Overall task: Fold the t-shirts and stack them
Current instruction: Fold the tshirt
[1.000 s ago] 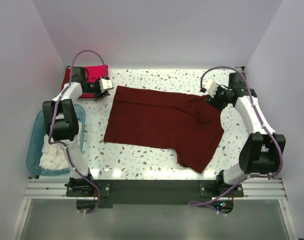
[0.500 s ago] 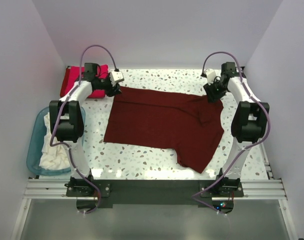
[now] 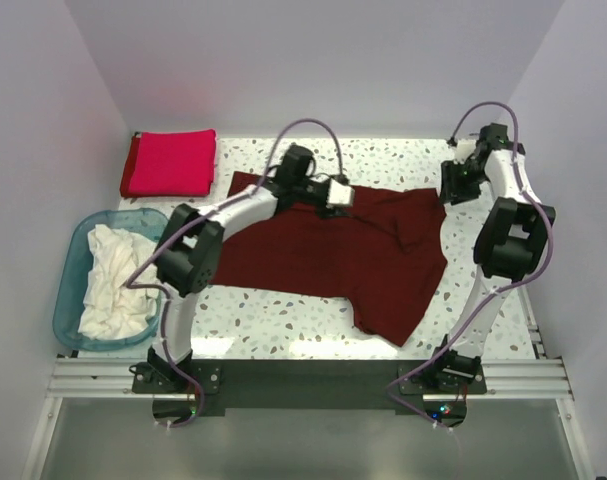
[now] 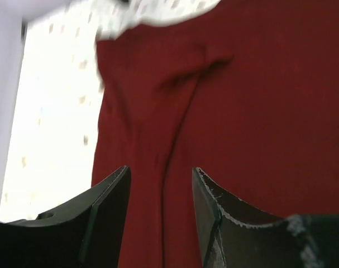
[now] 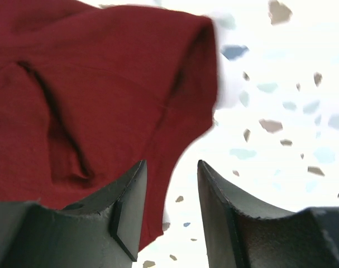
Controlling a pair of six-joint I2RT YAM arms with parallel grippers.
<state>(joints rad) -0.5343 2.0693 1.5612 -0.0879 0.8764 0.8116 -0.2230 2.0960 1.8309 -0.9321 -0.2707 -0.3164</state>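
Note:
A dark maroon t-shirt [image 3: 313, 250] lies spread flat in the middle of the table. My left gripper [image 3: 343, 200] is open and empty, low over the shirt's back edge near its middle. In the left wrist view [image 4: 161, 178] maroon cloth [image 4: 258, 100] fills the space between the fingers. My right gripper [image 3: 450, 192] is open and empty beside the shirt's back right corner. In the right wrist view [image 5: 172, 167] the shirt's edge [image 5: 102, 95] lies by the left finger. A folded crimson-red t-shirt [image 3: 171, 162] lies at the back left. White t-shirts [image 3: 111, 285] lie crumpled in the tub.
A translucent blue plastic tub [image 3: 71, 300] stands at the left edge of the speckled table [image 3: 283, 320]. White walls close in the back and both sides. The arm bases sit on the rail at the near edge.
My left arm has swung right from the shirt's back left corner to the middle of its back edge. My right gripper has moved right and down, off the shirt's back right corner.

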